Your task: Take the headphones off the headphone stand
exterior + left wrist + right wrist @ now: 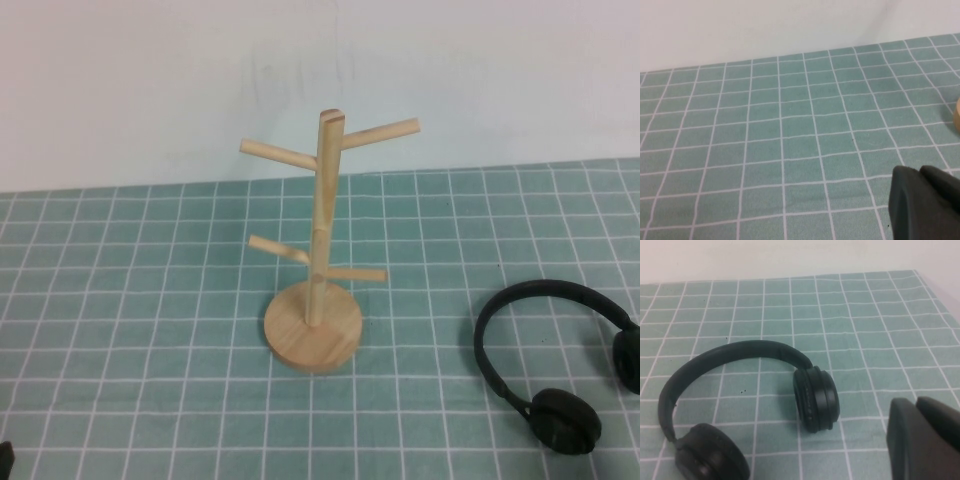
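Observation:
The matte black headphones [564, 420] lie flat on the green checked cloth at the right, apart from the stand, with one earcup cut off by the right edge. The light wooden headphone stand [318, 215] stands upright in the middle with all its pegs bare. In the right wrist view the headphones [815, 399] lie just beyond my right gripper [916, 402], which is shut, empty and not touching them. My left gripper [920, 172] is shut and empty, low over the cloth to the left of the stand, whose base edge [957, 115] just shows.
The green checked cloth [150, 300] covers the whole table up to a white wall behind. A dark bit of my left arm [5, 458] shows at the near left corner. Bare cloth lies left of the stand.

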Controlling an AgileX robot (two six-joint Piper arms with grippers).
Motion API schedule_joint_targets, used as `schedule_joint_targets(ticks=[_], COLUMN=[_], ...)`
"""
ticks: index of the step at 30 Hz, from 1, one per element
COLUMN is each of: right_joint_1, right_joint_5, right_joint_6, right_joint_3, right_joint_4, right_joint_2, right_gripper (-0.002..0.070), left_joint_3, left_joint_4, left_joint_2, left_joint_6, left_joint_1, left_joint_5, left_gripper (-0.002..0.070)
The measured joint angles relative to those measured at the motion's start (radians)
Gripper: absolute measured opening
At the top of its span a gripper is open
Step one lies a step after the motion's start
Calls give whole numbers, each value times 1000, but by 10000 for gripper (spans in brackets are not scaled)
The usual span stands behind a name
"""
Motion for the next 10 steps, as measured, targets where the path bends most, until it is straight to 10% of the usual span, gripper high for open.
schedule_joint_targets(ticks=[10], right_joint_1=[0], right_joint_5=[0], right_joint_6=[0], right_joint_3=[0], right_joint_4=[-154], right_joint_2=[0], right_gripper=[-8], left_joint_3=[0], left_joint_4=[0], left_joint_2=[0], left_joint_6=[0], left_joint_1=[0], left_joint_5=[0], left_gripper=[-6])
